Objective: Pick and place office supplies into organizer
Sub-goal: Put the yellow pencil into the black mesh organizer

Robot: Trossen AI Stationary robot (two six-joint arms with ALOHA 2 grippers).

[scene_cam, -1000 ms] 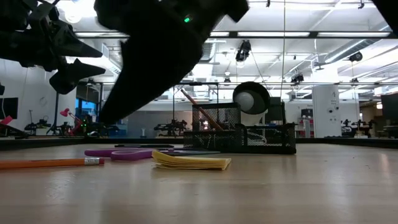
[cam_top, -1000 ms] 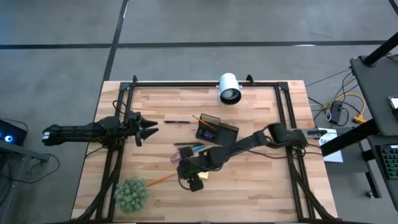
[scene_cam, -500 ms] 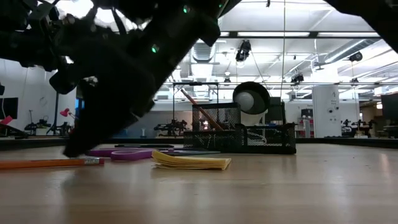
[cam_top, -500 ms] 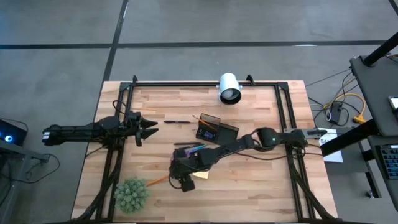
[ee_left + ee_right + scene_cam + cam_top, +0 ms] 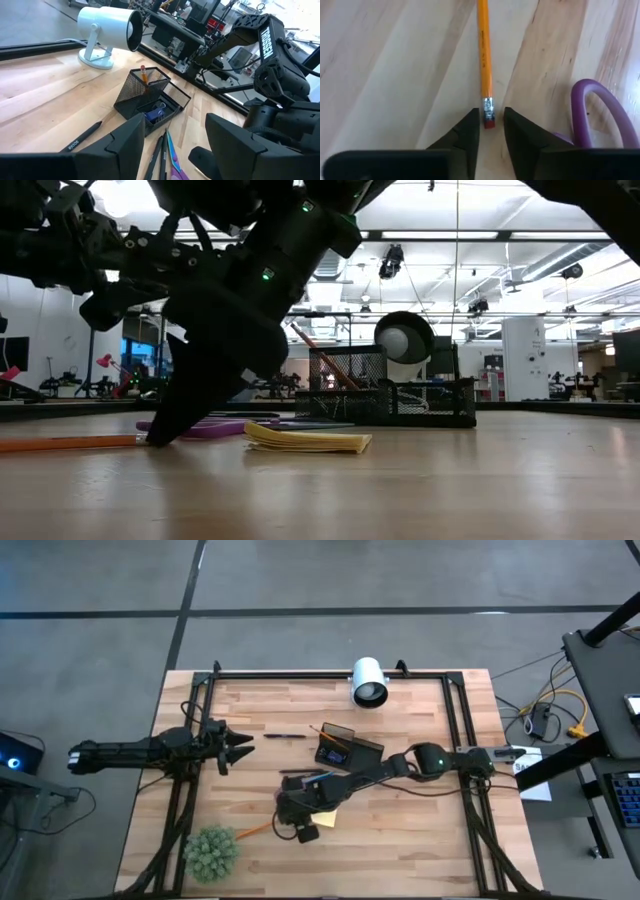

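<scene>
Wood-plank table (image 5: pixel 420 840) had a black frame (image 5: pixel 300 673) running round it. White cylindrical lamp (image 5: pixel 369 681) sat at the far edge, open end facing in. Fuzzy green plant ball (image 5: pixel 211 853) was down in my near-left corner. Grey floor (image 5: pixel 100 650) all around, cables (image 5: pixel 550 712) off to my right.
</scene>
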